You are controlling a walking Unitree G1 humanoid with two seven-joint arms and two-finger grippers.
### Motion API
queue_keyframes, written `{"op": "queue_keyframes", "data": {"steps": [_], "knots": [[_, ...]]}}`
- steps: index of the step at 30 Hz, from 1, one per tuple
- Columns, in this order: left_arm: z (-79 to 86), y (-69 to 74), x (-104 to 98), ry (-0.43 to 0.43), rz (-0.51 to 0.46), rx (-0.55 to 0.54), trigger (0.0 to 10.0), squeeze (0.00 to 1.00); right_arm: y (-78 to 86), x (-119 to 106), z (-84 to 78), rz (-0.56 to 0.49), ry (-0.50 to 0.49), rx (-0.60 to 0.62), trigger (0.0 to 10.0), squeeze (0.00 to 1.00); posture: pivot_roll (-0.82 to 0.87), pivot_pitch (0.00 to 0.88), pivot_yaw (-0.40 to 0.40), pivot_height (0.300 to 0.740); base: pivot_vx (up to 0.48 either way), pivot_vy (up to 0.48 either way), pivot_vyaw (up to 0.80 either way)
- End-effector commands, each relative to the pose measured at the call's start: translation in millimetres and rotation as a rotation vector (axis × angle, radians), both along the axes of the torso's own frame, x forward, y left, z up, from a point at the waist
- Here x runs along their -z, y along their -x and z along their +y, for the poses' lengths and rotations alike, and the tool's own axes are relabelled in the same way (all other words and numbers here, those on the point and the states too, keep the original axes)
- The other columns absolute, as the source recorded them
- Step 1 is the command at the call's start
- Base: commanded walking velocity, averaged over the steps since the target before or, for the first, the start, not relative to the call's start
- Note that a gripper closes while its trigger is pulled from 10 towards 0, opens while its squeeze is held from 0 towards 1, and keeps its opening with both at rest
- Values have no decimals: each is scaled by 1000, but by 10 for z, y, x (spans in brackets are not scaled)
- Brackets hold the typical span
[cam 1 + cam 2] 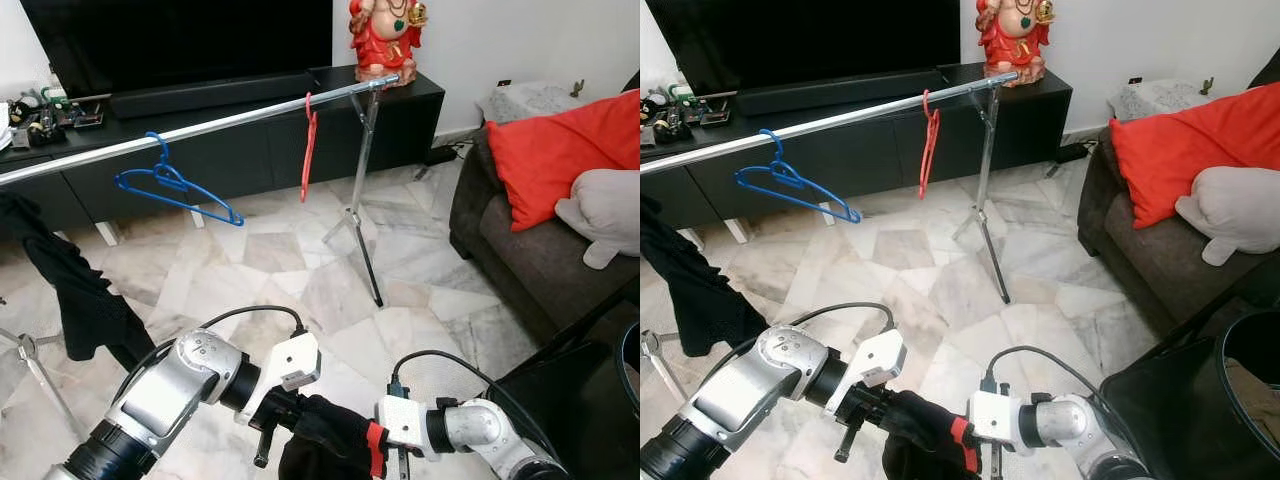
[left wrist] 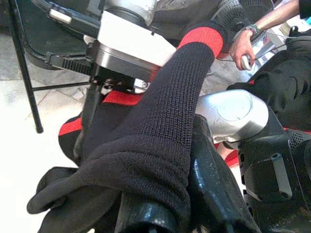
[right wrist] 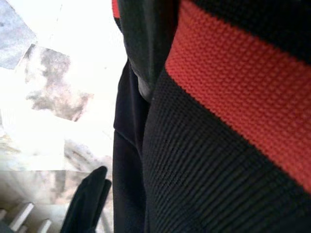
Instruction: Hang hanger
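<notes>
Low before the robot, the left pincer [image 1: 265, 440] and right pincer [image 1: 400, 462] meet at a black garment with a red band [image 1: 335, 440], both holding it, while blue hanger [image 1: 175, 185] and red hanger [image 1: 309, 145] hang on the silver rail [image 1: 200, 128] beyond.

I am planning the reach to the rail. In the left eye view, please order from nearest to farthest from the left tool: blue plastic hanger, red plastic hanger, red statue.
From the left tool:
1. Blue plastic hanger, on the rail, left part.
2. Red plastic hanger, farther along the rail, right of centre.
3. Red statue, on the black cabinet behind the rail's right end.
</notes>
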State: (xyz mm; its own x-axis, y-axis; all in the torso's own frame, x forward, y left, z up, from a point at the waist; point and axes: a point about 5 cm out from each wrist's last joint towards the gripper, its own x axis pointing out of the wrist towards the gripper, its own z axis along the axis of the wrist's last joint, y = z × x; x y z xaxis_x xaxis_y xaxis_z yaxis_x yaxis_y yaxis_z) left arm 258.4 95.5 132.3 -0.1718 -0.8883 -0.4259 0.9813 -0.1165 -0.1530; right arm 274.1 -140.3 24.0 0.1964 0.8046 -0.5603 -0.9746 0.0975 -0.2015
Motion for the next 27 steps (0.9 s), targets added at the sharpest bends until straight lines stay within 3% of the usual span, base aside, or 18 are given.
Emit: {"op": "queue_keyframes", "data": {"steps": [1, 17, 21, 22, 27], "knots": [[-47, 30, -55, 24, -22, 28, 0, 0, -8, -1, 2, 10, -25, 29, 0, 0, 34, 84, 84, 740, 0, 0, 0], [-22, 25, -48, 19, -21, 23, 0, 0, -24, 38, -71, -21, 17, 105, 0, 0, 31, 91, 82, 740, 0, 0, 0], [-25, 10, -43, 15, -28, 10, 431, 0, -109, -2, -106, -62, 14, 192, 0, 0, 31, 94, 81, 740, 0, 0, 0], [-27, -1, -39, 12, -40, -4, 10000, 0, -153, -35, -130, -77, -2, 237, 0, 0, 32, 95, 79, 740, 0, 0, 0], [-7, -10, -48, 15, -42, -12, 10000, 0, -187, -68, -183, -80, -40, 301, 0, 0, 30, 99, 82, 740, 0, 0, 0]]}}
